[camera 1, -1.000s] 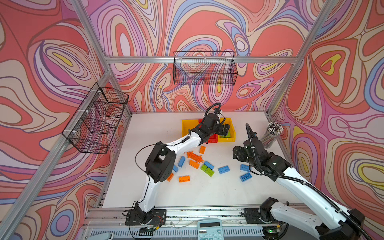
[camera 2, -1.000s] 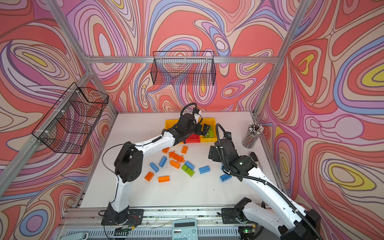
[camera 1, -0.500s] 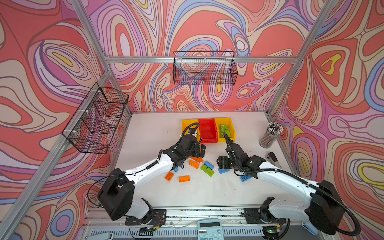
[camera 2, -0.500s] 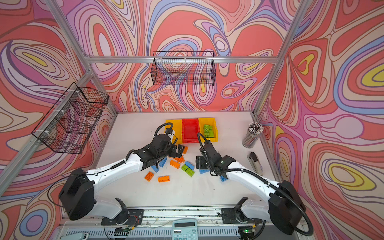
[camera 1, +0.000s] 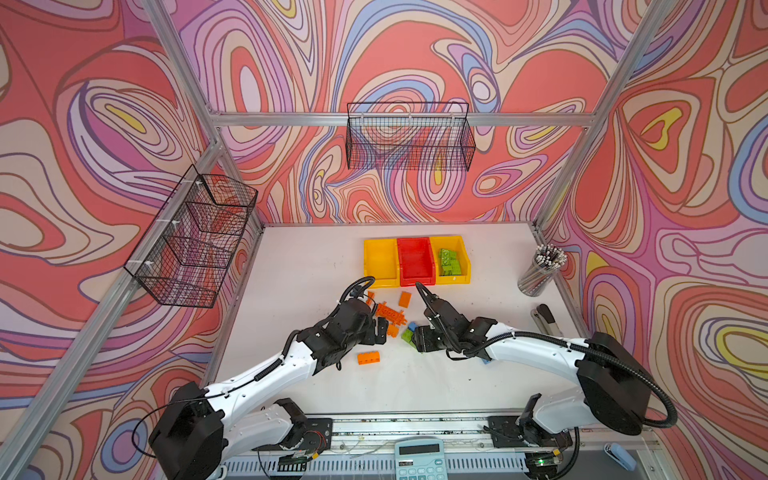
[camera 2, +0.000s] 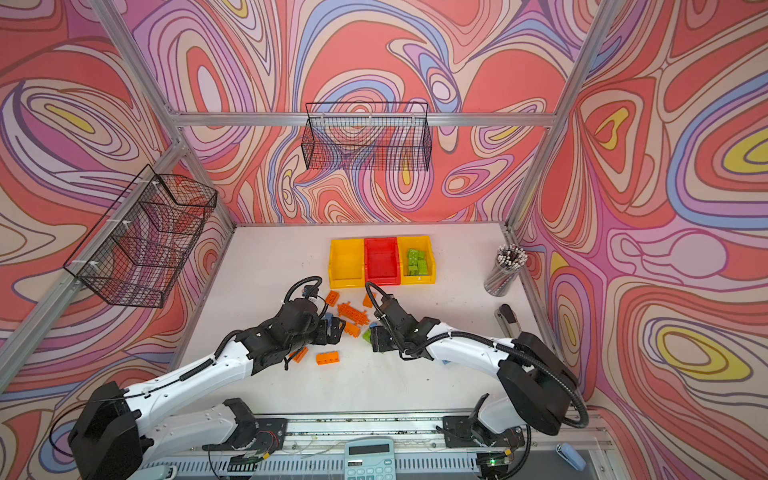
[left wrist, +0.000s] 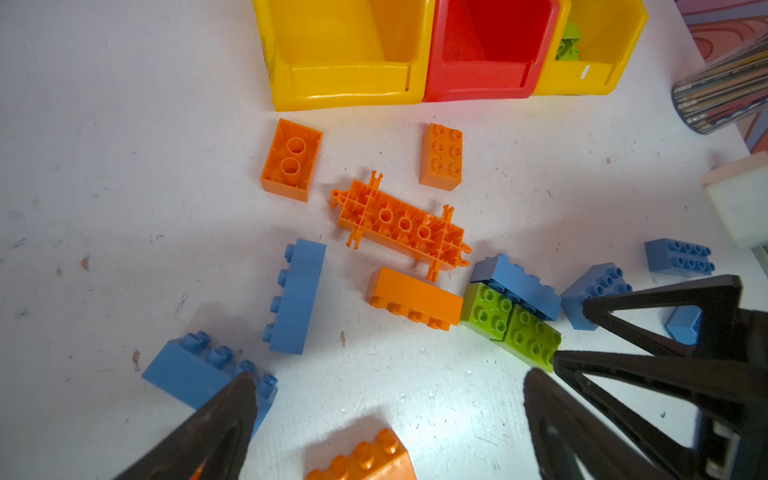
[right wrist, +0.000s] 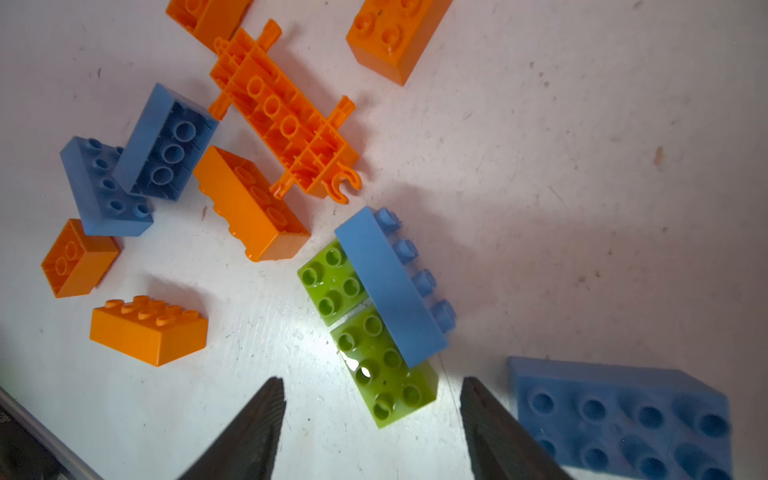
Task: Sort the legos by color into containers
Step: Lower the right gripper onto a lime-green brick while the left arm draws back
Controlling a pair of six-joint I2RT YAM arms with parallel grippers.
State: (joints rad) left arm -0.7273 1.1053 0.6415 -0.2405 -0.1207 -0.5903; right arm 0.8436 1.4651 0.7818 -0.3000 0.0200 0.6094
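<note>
Though lying loose on the table (camera 1: pixel 415 386) just in front of the containers (camera 1: pixel 415 242), mostly masked in both top views by the two black wrists. Can pick out only a few legos (camera 1: pixel 399 322) from above: a long jagged orange piece (camera 1: pixel 390 312), an orange brick (camera 1: pixel 405 299) nearer the bins, another orange brick (camera 1: pixel 369 357) alone towards the front edge.

Clearer from the wrist views. Shows the left hand (left wrist: pixel 390 378) spread wide and holding nothing, with an orange brick on the table between its fingers (left wrist: pixel 216 432). Overlaps a blue brick (left wrist: pixel 183 370) at one fingertip; cannot judge whether touching. Cuts off a further orange brick (left wrist: pixel 361 457) at the frame edge.

Shows the right hand (right wrist: pixel 372 380) parted to a middling gap, straddling the near end of a lime green brick (right wrist: pixel 386 374) without visibly pressing it, closer on one side than on the other. Half hides that brick and a second green brick (right wrist: pixel 332 278) under a leaning blue brick (right wrist: pixel 390 286) laid across both. Crops a blurred blue brick (right wrist: pixel 619 415) at the corner.

Behind the pile, side by side and touching: left yellow bin (camera 1: pixel 380 262), red bin (camera 1: pixel 415 262), right yellow bin (camera 1: pixel 453 280) holding a heap of green bricks (camera 1: pixel 450 262), number hard to make out. From the left wrist, far ends of all three bins cut off by the frame.
</note>
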